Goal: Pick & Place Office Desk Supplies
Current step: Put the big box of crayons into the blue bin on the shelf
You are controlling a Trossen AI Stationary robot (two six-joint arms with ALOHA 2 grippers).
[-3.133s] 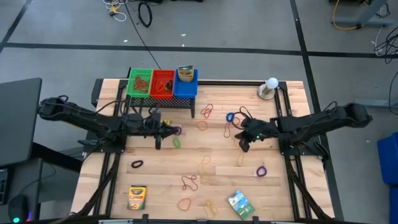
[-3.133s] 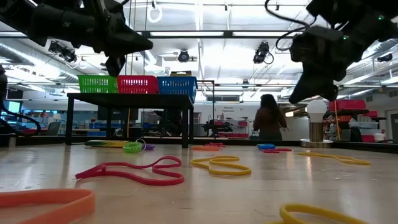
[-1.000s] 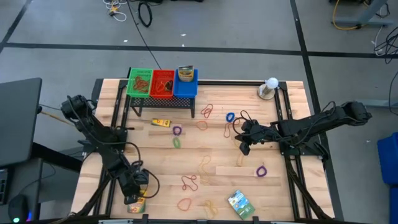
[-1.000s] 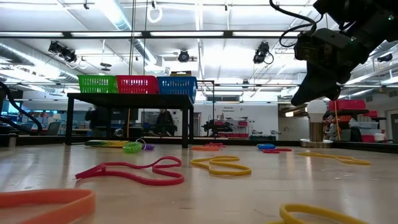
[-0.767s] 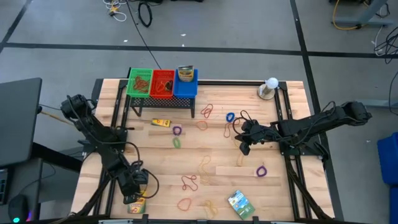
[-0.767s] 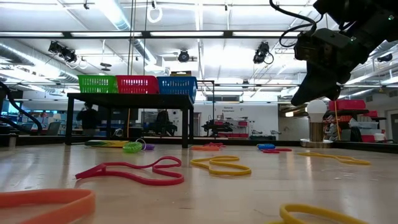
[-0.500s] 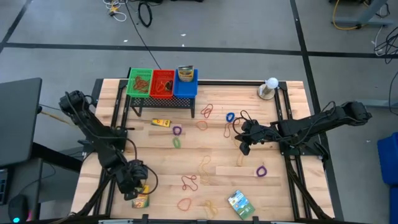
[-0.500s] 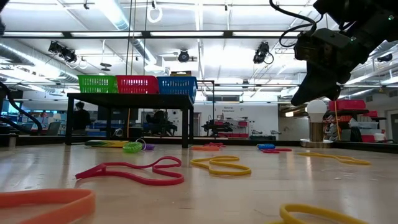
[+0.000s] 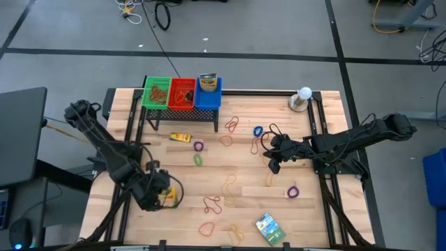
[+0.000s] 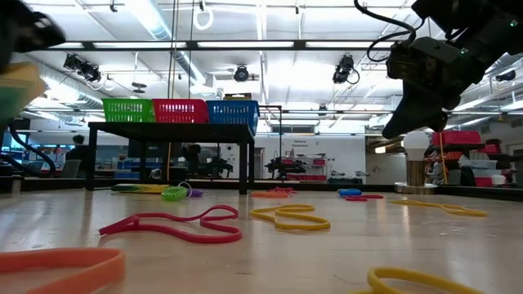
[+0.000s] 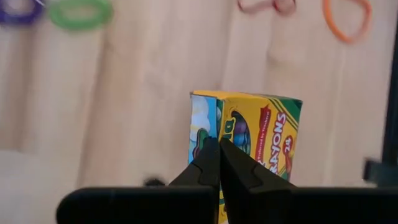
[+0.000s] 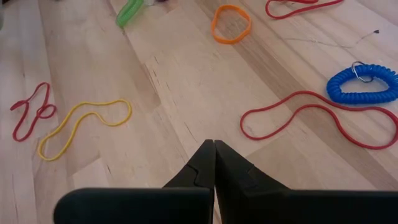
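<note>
My left gripper (image 9: 162, 197) hangs over the table's near left part, shut on a small yellow-green crayon box (image 11: 261, 134). The box also shows as a yellow blur (image 10: 18, 90) at the left of the low view. A second crayon box (image 9: 180, 137) lies flat by the black rack (image 9: 182, 113). A green printed packet (image 9: 268, 226) lies near the front edge. Rubber bands (image 9: 212, 203) are scattered across the wood. My right gripper (image 9: 273, 166) hovers right of centre, shut on nothing. My left gripper pinches the crayon box between its two fingers, at the corner (image 11: 214, 127) where the blue side meets the yellow printed face. The fingertips (image 11: 208, 158) cover the exact spot. The fingers slant steeply down from above. The box is lifted clear of the table.
Green, red and blue baskets (image 9: 181, 93) sit on the rack at the far edge. A white ball on a round base (image 9: 302, 97) stands far right. Below my right gripper (image 12: 214, 149) lie a red band (image 12: 298, 115), a blue coil (image 12: 364, 84) and a yellow band (image 12: 81, 124).
My left gripper has risen from the table's near left corner and moved toward the far and right edges, tipping as it went. The crayon box that lay on the wood there has come up with it and now hangs clear.
</note>
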